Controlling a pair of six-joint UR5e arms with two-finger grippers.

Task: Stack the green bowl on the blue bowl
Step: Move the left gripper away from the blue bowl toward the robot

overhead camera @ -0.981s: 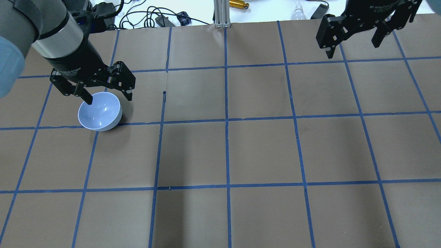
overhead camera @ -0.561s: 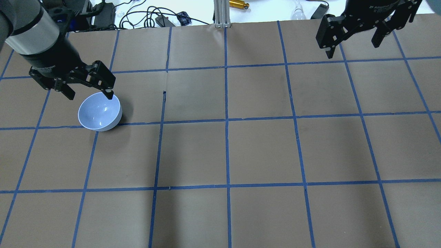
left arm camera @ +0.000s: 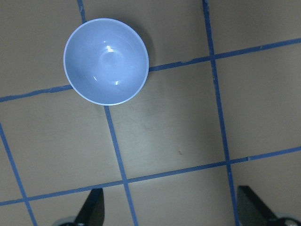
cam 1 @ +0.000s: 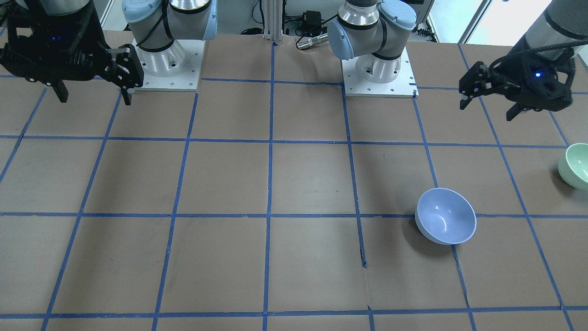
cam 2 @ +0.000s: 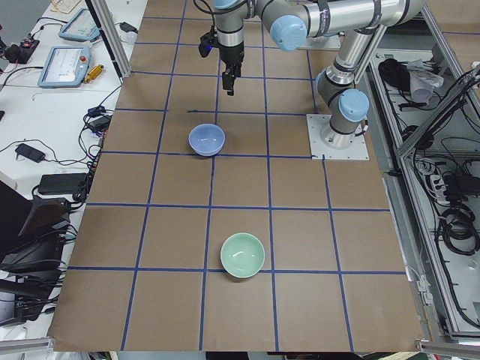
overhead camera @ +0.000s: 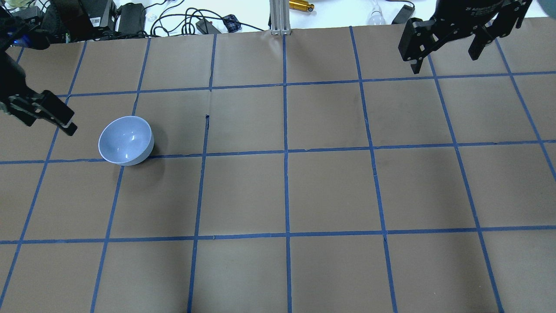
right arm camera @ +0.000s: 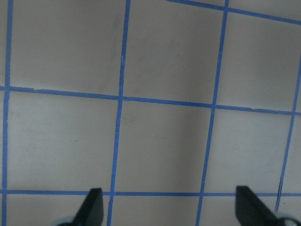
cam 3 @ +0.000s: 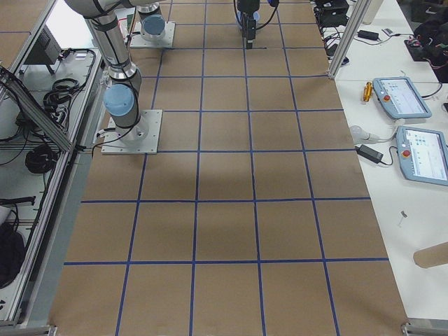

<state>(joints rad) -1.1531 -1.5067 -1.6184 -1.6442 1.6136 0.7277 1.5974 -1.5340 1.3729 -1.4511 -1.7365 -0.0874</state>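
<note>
While green bowl (cam 1: 575,165) sits upright near the worktop's (overhead camera: 330,191) left end, blue bowl (overhead camera: 126,140) stands well apart, unstacked | left end effector (cam 1: 486,111): released, empty, raised between them | right end effector (overhead camera: 444,63): released, empty, far off.

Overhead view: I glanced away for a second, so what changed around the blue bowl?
The left gripper swung away from the blue bowl toward the view's left edge, open and empty. The bowl and the right gripper stayed put.
</note>
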